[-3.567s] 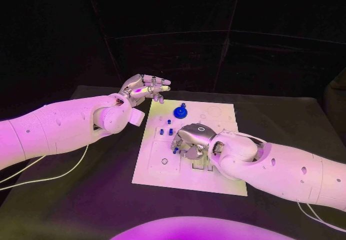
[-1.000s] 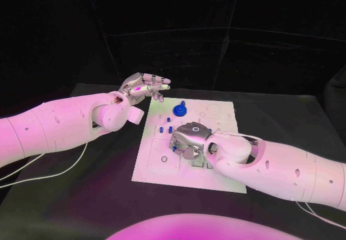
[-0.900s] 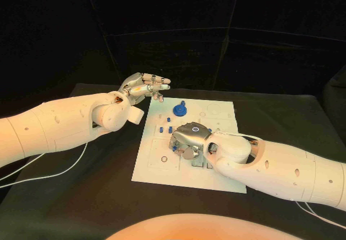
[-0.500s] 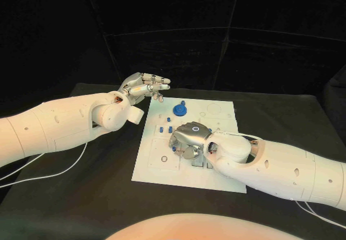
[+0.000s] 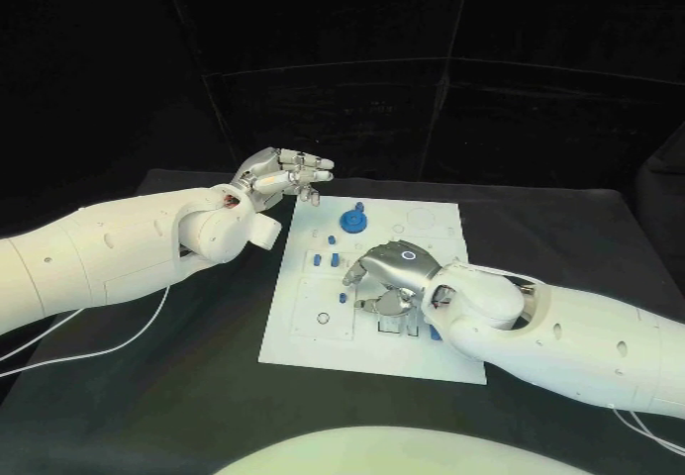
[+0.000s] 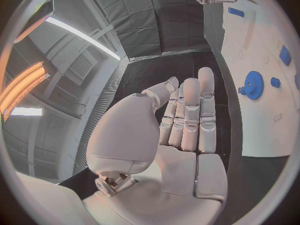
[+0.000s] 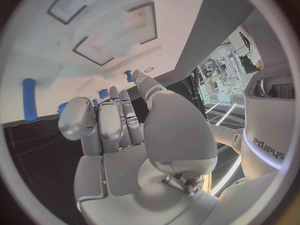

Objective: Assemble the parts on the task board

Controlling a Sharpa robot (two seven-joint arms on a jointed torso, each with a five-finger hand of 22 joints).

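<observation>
The table [image 5: 186, 356] is black. On it lies the white board [image 5: 307, 336], faintly marked with grey outlines. The parts are blue: a gear [image 5: 354, 217] at the far edge, small pegs [image 5: 327, 260] nearer. Both arms are white, the left hand [image 5: 278, 175] and right hand [image 5: 385, 277] silver.

My two arms are thick, rounded white plastic shells dotted with small dark screw holes. My silver metallic left hand [image 5: 280, 172] has pale segmented fingers with jointed grey links. My silver right hand [image 5: 388, 278] carries a smooth domed back with a small round ring mark. Thin white cables [image 5: 86, 348] trail from my left arm, and more by my right.
</observation>
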